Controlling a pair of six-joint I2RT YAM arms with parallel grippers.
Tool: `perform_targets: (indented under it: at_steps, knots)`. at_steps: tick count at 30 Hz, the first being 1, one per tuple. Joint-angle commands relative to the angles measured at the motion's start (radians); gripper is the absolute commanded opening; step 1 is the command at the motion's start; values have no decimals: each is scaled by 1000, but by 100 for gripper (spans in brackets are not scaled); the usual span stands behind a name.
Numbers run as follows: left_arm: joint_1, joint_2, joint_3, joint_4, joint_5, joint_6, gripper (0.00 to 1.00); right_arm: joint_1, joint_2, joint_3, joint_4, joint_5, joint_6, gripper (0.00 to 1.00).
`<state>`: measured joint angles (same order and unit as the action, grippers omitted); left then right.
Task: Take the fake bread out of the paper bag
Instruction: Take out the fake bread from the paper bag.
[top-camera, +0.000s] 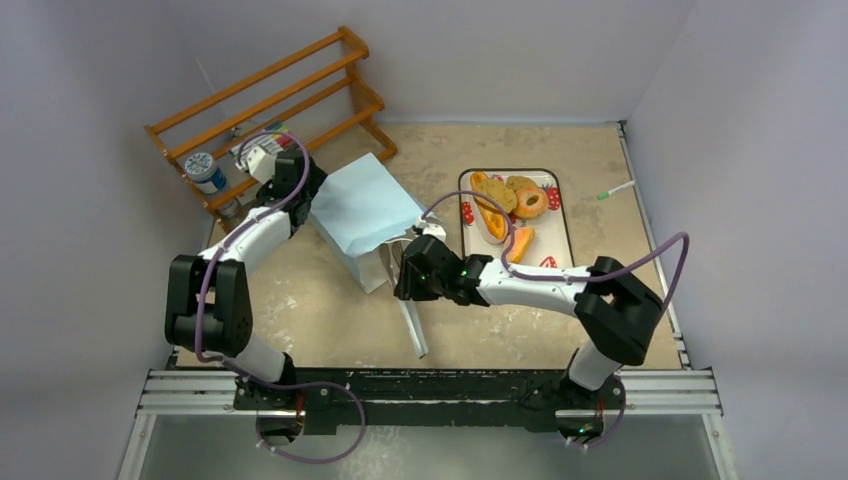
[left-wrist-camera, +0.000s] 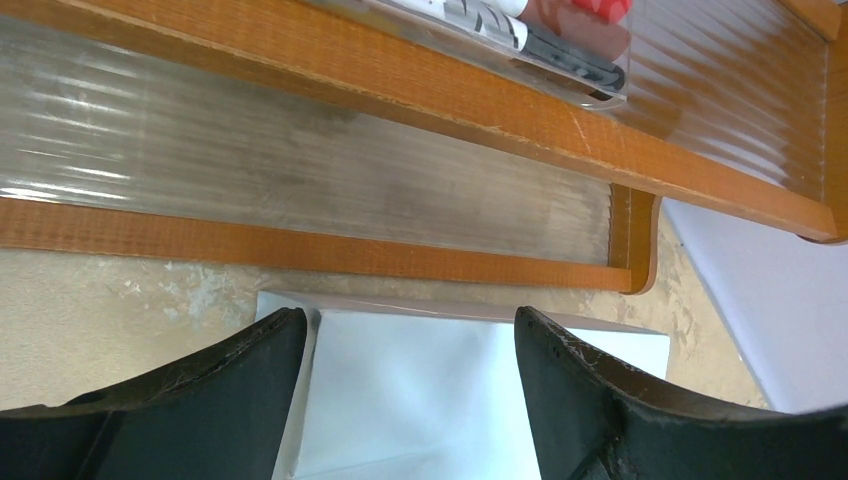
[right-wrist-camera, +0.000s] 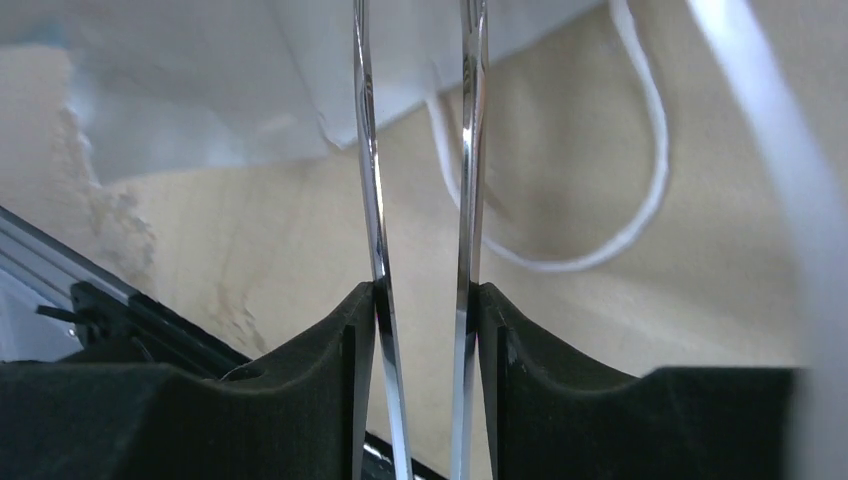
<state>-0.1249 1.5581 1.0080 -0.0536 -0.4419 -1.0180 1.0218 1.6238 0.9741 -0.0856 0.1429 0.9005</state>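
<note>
Fingers (left-wrist-camera: 200, 400) of the left arm stand wide apart over the closed end of the paper bag (top-camera: 362, 205), holding nothing; the right fingers (right-wrist-camera: 300, 390) are narrowed on a pair of metal tongs (right-wrist-camera: 370, 200), pressing its two arms from both sides. On the desk (top-camera: 320, 320), a wooden rack (top-camera: 262, 76) stands at the far left, and the light blue bag lies on its side just beside it, mouth toward the right arm. Right of the bag sits a white tray (top-camera: 556, 232) holding the fake bread (top-camera: 528, 202). A white string handle (right-wrist-camera: 640, 150) loops beyond the tongs.
</note>
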Motion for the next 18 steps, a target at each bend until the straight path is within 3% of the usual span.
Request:
perform_targets:
  at_steps: [1, 10, 18]
  knots:
    - [6, 7, 43, 10, -3, 63, 76, -2, 40, 93, 108, 65, -39, 42]
    - [7, 38, 37, 27, 19, 79, 76, -37, 247, 245, 190, 68, -63, 44]
    - [7, 61, 47, 16, 26, 93, 75, -144, 306, 270, 270, -1, -24, 45]
